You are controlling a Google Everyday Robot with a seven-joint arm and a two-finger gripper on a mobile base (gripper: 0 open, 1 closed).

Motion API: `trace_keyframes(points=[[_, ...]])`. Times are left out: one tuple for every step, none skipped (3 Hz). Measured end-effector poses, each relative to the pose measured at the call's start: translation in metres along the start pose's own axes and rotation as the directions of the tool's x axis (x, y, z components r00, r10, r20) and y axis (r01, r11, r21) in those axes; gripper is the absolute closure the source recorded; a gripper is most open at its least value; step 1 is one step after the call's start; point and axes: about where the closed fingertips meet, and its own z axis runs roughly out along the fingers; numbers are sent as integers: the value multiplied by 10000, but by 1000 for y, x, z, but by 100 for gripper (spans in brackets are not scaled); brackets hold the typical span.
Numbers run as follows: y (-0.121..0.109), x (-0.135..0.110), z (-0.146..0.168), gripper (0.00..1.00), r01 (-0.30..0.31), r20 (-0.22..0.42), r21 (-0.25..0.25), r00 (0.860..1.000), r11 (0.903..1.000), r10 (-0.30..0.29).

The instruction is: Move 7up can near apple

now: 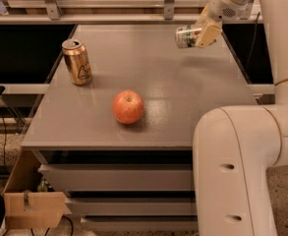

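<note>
My gripper (198, 35) is at the far right of the grey table (183, 92) and is shut on the 7up can (186, 36), a white-silver can with a green band. It holds the can on its side, lifted above the table top. The red-orange apple (128, 107) sits on the table near its front middle, well to the left of and nearer than the can.
A gold-bronze can (76, 61) stands upright at the table's left side. My white arm and base (237, 171) fill the right foreground. A shelf rail (109, 17) runs behind the table. A cardboard box (33, 208) sits on the floor at lower left.
</note>
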Motion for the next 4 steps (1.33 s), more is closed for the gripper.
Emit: trace_keyframes(points=[[1, 13, -13, 100, 81, -716, 97, 9974, 9999, -74], [3, 27, -23, 100, -129, -1113, 175, 9937, 9998, 147], [-2, 38, -27, 100, -449, -1294, 472, 9903, 9979, 507], [-9, 36, -22, 100, -422, -1224, 657, 9912, 9969, 501]])
